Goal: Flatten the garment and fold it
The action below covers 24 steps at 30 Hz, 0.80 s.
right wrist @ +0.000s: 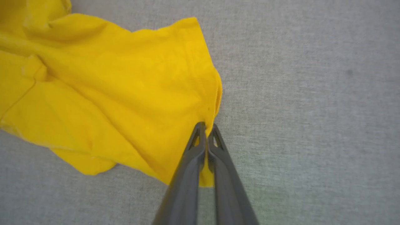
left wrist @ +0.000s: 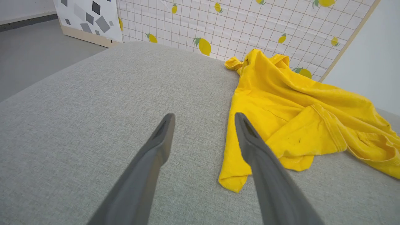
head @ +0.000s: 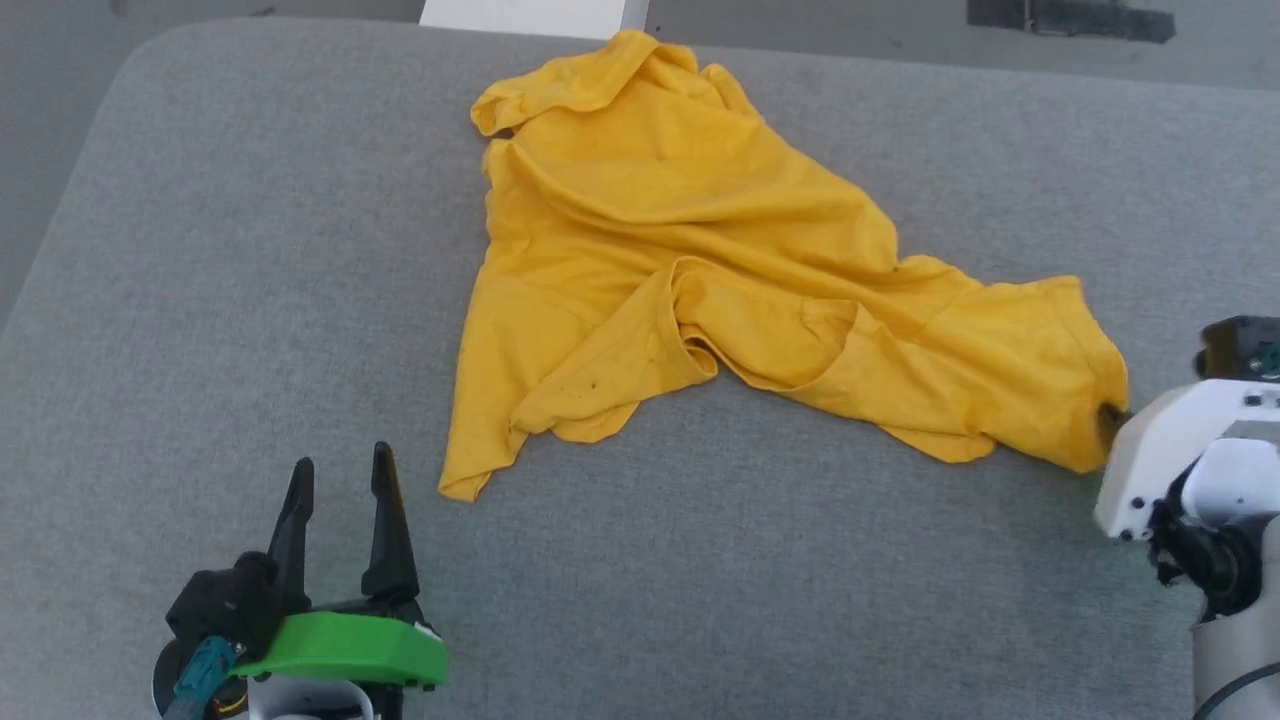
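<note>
Lying crumpled on the middle and right of the tabletop, the garment is a thin, bright yellow cotton shirt with plain cloth uppermost. It is bunched into soft ridges and overlapping folds that hide its lower layers. A ribbed neck opening curls at its far edge, and one limp corner trails toward the near left.

In the head view the right gripper is mostly covered by its white wrist housing, with only a dark tip showing at the garment's far-right edge. Its own wrist view shows more: the two long dark fingers are pressed together, pinching a stitched hem. Which part of the shirt that hem belongs to is hard to tell.

The left gripper hangs over bare grey woven cloth near the trailing corner, fingers spread wide and holding nothing. Its wrist view shows a lemon-printed grid panel behind the tabletop.
</note>
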Available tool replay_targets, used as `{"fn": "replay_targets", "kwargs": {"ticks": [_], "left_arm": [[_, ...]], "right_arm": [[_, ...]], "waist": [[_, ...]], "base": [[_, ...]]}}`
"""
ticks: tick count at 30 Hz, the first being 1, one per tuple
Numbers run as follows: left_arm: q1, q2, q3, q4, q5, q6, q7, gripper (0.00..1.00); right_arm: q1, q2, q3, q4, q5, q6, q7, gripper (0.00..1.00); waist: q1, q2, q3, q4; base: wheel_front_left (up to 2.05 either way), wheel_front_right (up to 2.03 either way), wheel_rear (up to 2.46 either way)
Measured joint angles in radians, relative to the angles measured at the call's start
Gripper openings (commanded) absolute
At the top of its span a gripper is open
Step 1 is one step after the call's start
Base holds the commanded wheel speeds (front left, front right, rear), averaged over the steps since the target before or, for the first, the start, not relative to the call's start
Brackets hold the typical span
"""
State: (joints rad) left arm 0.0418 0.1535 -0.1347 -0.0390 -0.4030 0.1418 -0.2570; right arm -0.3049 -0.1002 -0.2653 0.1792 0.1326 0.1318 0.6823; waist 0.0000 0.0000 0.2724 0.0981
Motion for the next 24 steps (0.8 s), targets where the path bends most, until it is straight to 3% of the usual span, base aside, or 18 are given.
{"fn": "replay_targets", "kwargs": {"ticks": [8,16,17,18,19,24], "left_arm": [[0.003,-0.002,-0.002,0.010,0.006,-0.009,0.000,1.00],[0.003,-0.001,-0.010,0.021,0.007,-0.018,0.000,1.00],[0.004,0.000,-0.010,0.023,0.007,-0.018,0.000,1.00],[0.004,0.000,-0.011,0.025,0.007,-0.018,0.000,1.00],[0.004,0.000,-0.012,0.026,0.007,-0.018,0.000,1.00],[0.004,0.000,-0.025,0.034,0.007,-0.018,0.005,1.00]], "right_arm": [[0.011,-0.037,-0.133,-0.057,-0.031,0.000,-0.123,0.00],[0.132,-0.082,-0.309,-0.058,-0.126,0.000,-0.191,0.00],[0.146,-0.080,-0.320,-0.053,-0.141,0.000,-0.200,0.07],[0.157,-0.077,-0.325,-0.049,-0.152,0.000,-0.212,0.45],[0.163,-0.072,-0.329,-0.044,-0.158,0.000,-0.221,1.00],[0.161,-0.031,-0.284,-0.044,-0.163,0.000,-0.261,1.00]], "waist": [[0.0000,0.0000,-0.043,-0.036],[0.0000,0.0000,-0.051,-0.044],[0.0000,0.0000,-0.052,-0.044],[0.0000,0.0001,-0.054,-0.045],[0.0000,0.0000,-0.056,-0.046],[0.0000,0.0000,-0.076,-0.047]], "base": [[0.00,0.00,0.00],[0.00,0.00,0.00],[0.00,0.00,0.00],[0.00,0.00,0.00],[0.00,0.00,0.00],[0.00,0.00,0.00]]}}
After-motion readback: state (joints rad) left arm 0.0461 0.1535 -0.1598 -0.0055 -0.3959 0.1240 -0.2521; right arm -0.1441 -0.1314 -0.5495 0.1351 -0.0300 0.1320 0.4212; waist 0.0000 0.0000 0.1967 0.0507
